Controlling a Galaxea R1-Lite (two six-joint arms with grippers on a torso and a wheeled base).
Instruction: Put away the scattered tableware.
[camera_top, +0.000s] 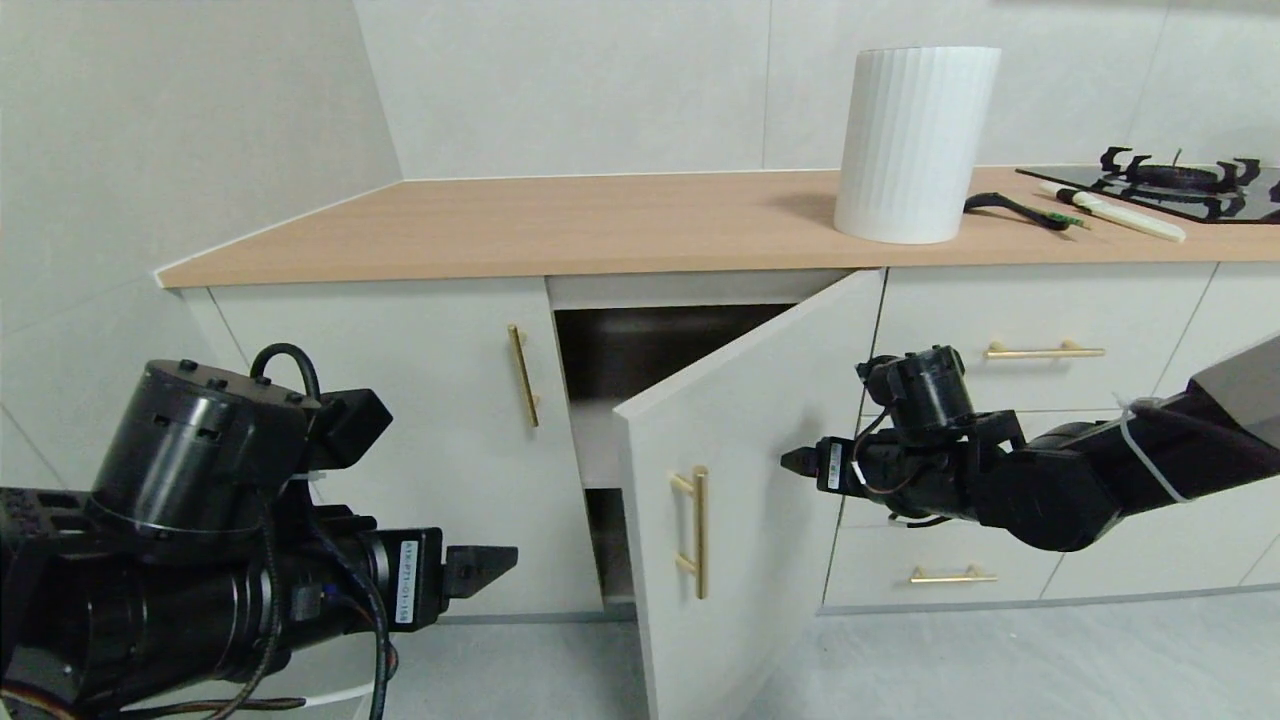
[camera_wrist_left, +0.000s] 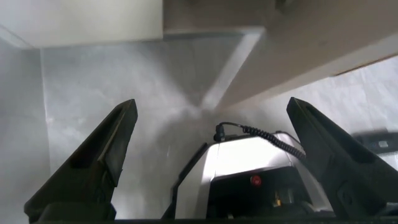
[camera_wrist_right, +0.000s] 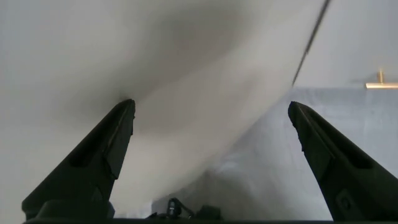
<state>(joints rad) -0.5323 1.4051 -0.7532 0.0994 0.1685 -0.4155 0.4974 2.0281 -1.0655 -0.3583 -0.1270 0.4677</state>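
**Worktop** (camera_top: 560, 225): wooden, running along the tiled wall.

**White ribbed container** (camera_top: 915, 145): upright near the worktop's front edge, above the open cupboard; its contents are hidden.

**Black utensil** (camera_top: 1015, 208): lies flat just right of the container, one end hidden behind it.

**White-handled utensil** (camera_top: 1120, 214): lies beside the black utensil, reaching to the hob's front edge; a small green part shows by the black utensil's near end, type unclear.

**Hob** (camera_top: 1180, 185): black, with pan supports, cut off at the picture's right edge.

**Cupboard door** (camera_top: 740, 450): swung partly open, with a gold bar handle (camera_top: 697, 532). The interior behind it is dark; one pale shelf shows, the rest cannot be made out.

**Closed door** (camera_top: 400, 420): to the left of the opening.

**Drawers** (camera_top: 1040, 320): to its right, partly covered by the right arm.

**Right gripper** (camera_top: 800, 462): close to the open door's outer face, right of the handle; fingers (camera_wrist_right: 106, 155) spread wide, holding nothing.

**Left gripper** (camera_top: 480, 570): low before the closed door, apart from it; fingers (camera_wrist_left: 102, 158) spread, holding nothing.
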